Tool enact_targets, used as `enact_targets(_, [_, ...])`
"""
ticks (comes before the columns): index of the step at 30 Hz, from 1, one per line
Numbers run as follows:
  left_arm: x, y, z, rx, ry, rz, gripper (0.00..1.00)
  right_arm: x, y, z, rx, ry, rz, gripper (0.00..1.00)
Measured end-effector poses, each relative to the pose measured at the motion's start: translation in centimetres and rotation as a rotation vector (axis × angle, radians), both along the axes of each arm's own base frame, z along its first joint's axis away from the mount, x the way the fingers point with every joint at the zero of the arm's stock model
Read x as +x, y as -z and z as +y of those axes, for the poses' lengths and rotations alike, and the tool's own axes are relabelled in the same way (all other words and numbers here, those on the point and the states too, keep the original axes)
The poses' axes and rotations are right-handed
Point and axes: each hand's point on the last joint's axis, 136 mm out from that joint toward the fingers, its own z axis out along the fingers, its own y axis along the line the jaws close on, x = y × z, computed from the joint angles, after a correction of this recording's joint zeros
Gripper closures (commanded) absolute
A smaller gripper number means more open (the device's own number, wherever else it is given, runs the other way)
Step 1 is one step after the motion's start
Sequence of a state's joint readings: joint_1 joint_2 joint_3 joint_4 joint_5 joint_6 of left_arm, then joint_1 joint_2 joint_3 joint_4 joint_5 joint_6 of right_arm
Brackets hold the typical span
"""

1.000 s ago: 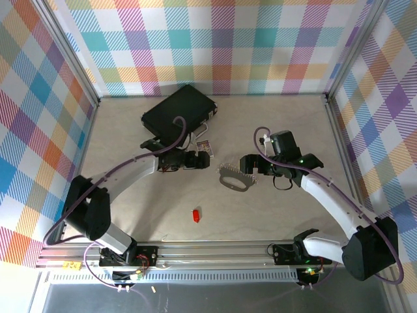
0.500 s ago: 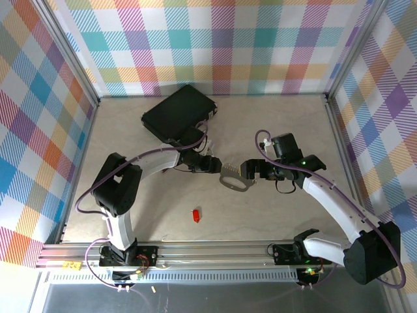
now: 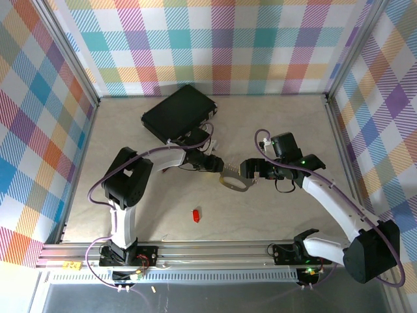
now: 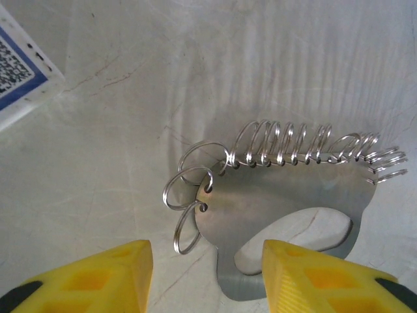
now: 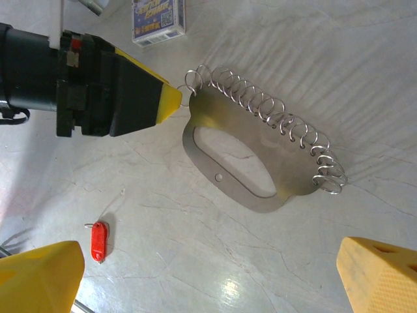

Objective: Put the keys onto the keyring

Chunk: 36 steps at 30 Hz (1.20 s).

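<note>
Left hand [image 4: 207, 254] half-open, straddling keyring [image 4: 293, 195] corner, gripping nothing; right hand [image 5: 208, 277] gaping wide, empty. Advise pinching its flat part, avoiding loose rings [image 4: 189, 189].

The table [image 3: 280, 130] carries keyring [image 3: 233, 182], red key [image 3: 195, 214], black case [image 3: 178, 112], card [image 5: 158, 19].

My left arm [image 3: 156, 158]: shoulder link upright from base, elbow folded high, forearm reaching right. Left gripper [image 3: 215, 163] held low, pointing right. Its yellow fingers [image 4: 111, 270] partly spread, clear gap between pads.

My right arm [image 3: 332, 199]: elbow swung out far right, forearm angled up-left, wrist bent. Right gripper [image 3: 244, 171] pointing left, jaws at widest. Its yellow fingertips [image 5: 39, 277] sit at opposite edges of wrist view.

Grippers face each other tip to tip, near, not touching.
</note>
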State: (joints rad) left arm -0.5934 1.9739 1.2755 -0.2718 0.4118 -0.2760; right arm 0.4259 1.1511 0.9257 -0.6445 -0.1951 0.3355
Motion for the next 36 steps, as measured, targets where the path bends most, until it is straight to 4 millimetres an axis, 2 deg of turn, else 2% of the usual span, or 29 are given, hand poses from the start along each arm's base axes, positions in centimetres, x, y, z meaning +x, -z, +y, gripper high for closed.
enact_targets(6, [0.4, 0.1, -0.5, -0.022, 0.012, -0.017, 0.64, 0.2, -0.3, -0.1, -0.004, 0.006, -0.011, 0.01])
enact_targets(22, [1.1, -0.3, -1.0, -0.052, 0.012, -0.053, 0.71, 0.5, -0.8, -0.5, -0.019, 0.024, -0.039, 0.01])
enact_targets(31, [0.6, 0.7, -0.4, -0.025, 0.003, -0.039, 0.72, 1.0, -1.5, -0.7, -0.036, 0.025, -0.070, 0.01])
enact_targets(36, [0.5, 1.0, -0.2, -0.016, -0.001, -0.036, 0.76, 1.4, -2.0, -1.0, -0.056, 0.022, -0.098, 0.01])
